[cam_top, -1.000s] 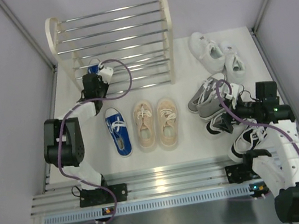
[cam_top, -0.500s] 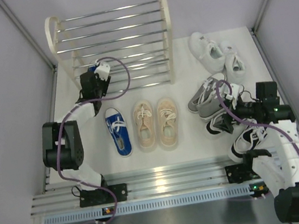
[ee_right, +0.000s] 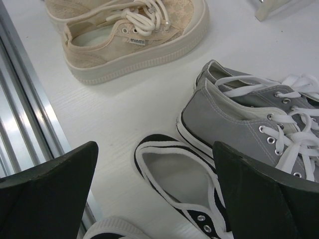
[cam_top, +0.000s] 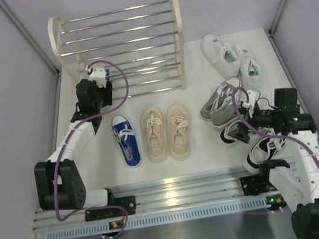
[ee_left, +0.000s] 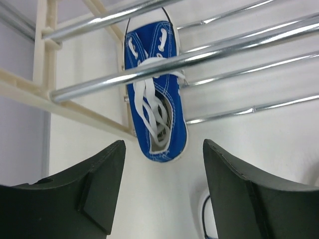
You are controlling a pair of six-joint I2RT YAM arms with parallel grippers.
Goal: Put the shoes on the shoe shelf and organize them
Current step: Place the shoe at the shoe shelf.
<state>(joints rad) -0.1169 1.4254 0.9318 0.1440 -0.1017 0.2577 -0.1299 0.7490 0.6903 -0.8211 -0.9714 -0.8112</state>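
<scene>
Placement step, apparently complete: one blue sneaker (ee_left: 155,107) lies under the shoe shelf (cam_top: 179,36) rods, at its 8 o'clock corner. Left gripper (cam_top: 97,73) stands parted and empty; right gripper (ee_right: 154,149) is wide and empty. Next likely: grasp the mate (cam_top: 125,140) at 6 o'clock.

The left arm (cam_top: 73,137) and right arm (cam_top: 306,153) have black joints, white links and purple cables (cam_top: 238,115).

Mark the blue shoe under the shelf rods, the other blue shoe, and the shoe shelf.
blue shoe under the shelf rods (ee_left: 147,102): left wrist view, white laces.
other blue shoe (cam_top: 124,134): top view, laces.
shoe shelf (cam_top: 180,42): top view, right side panel.
</scene>
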